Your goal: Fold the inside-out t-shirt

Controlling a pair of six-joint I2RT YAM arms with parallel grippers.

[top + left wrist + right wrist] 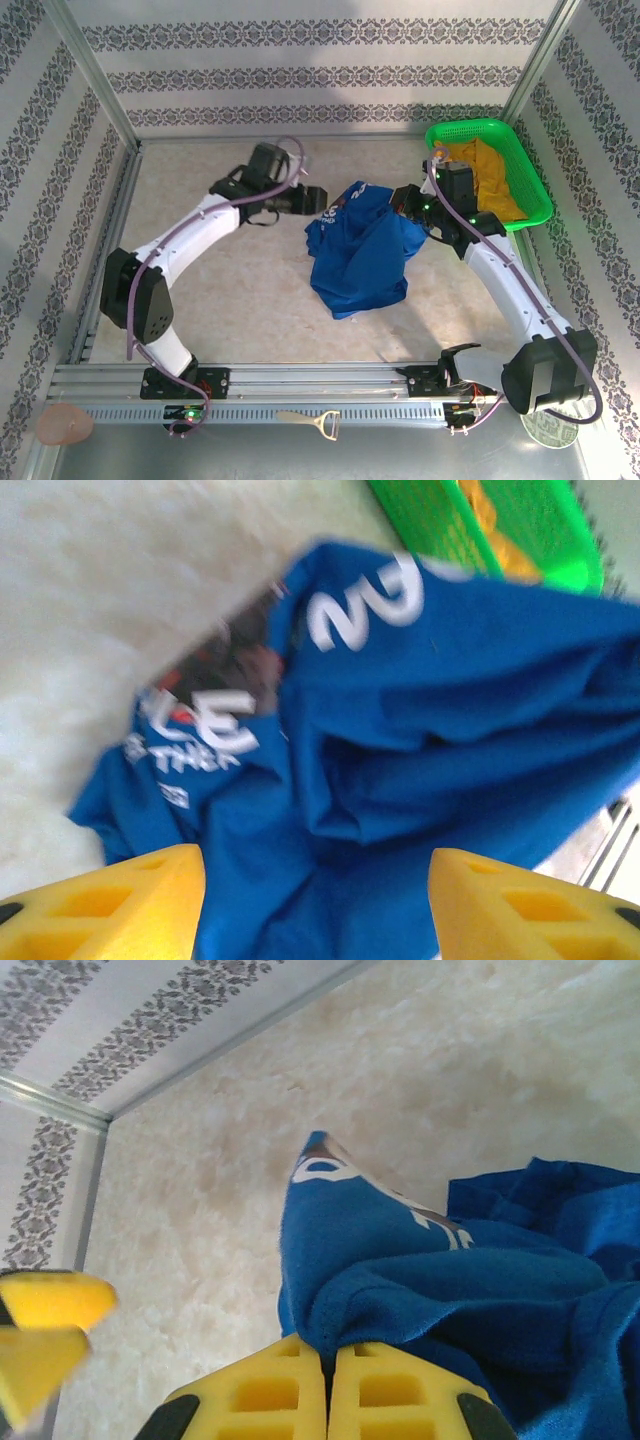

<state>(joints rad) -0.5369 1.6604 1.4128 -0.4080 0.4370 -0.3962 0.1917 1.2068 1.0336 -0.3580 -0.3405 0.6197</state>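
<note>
much open table point(232, 292) leftward | left tool point(316, 882) agape | right tool point(327, 1372) pinches t-shirt point(362, 258) edge

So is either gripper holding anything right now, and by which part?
The right gripper pinches a bunched fold of the blue t-shirt; the left gripper is open, holding nothing.

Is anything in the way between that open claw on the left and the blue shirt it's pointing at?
Nothing visible. The left gripper has its fingers apart, with the blue t-shirt bunched directly in front of them. The right gripper is shut on a fold of the shirt at its other side.
</note>
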